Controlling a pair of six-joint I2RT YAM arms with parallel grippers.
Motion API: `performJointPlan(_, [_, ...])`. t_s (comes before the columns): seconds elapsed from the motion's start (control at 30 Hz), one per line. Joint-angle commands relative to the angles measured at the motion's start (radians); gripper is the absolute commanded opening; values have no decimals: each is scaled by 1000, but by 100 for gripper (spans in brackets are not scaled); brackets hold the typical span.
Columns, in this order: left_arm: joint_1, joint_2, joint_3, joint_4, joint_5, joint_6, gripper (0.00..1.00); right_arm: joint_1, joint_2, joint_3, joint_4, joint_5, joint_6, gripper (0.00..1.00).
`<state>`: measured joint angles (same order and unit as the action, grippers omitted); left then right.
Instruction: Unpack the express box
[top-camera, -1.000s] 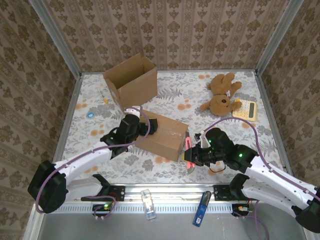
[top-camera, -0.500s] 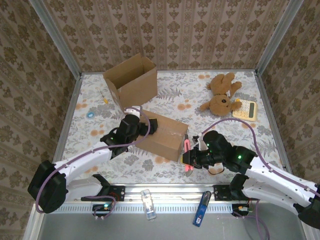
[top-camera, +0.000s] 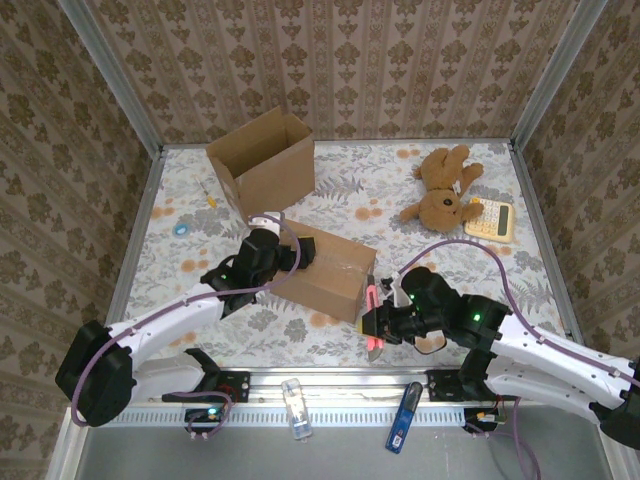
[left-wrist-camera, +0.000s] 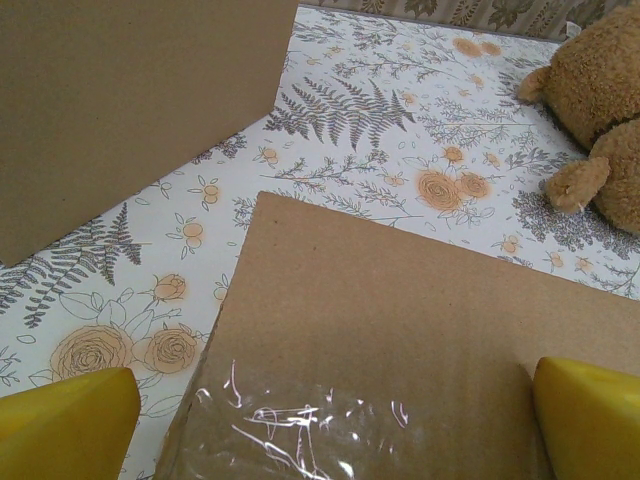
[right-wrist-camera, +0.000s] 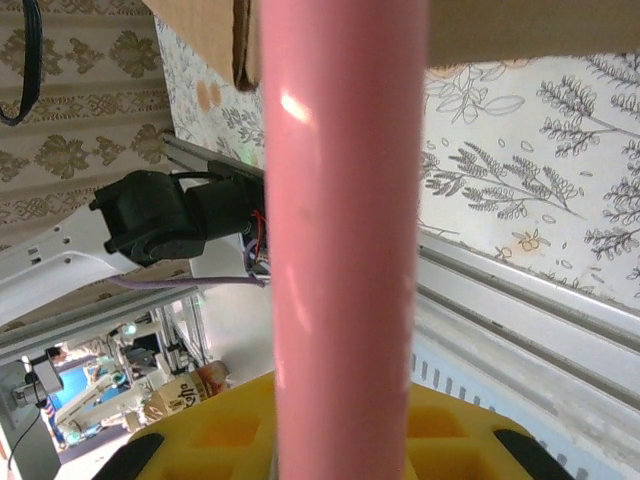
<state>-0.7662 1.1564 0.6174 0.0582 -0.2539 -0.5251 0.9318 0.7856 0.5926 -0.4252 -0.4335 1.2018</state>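
Observation:
The sealed brown express box lies mid-table, with clear tape across its top. My left gripper is open at the box's left end, one yellow finger over its top and the other off its left edge. My right gripper is shut on a pink stick-like tool at the box's near right corner. In the right wrist view the pink tool runs up from the right gripper to the box's cardboard edge. Whether the tip touches the box is hidden.
An open cardboard box stands at the back left. A brown teddy bear and a yellow calculator lie at the back right. Small blue and yellow items lie at the left. The metal rail runs along the near edge.
My right gripper has moved a little toward the near edge with the pink tool. The left arm and the box have stayed still.

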Motion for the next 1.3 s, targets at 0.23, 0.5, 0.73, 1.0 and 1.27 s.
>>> performJointPlan(0.23, [-4, 103, -104, -302, -25, 4, 100, 88, 11, -17, 58, -49, 7, 0])
performJointPlan(0.5, [-4, 103, -105, -303, -27, 4, 99, 133, 21, -5, 77, -28, 7, 0])
performJointPlan(0.73, [-4, 104, -105, -299, -27, 5, 100, 166, 14, 15, 49, 7, 2, 0])
performJointPlan(1.0, [-4, 89, -98, -311, -28, 5, 100, 108, -104, 100, -284, 139, -61, 0])
performJointPlan(1.27, [-4, 55, -67, -337, -38, 11, 100, -172, -186, 110, -458, 94, -222, 0])
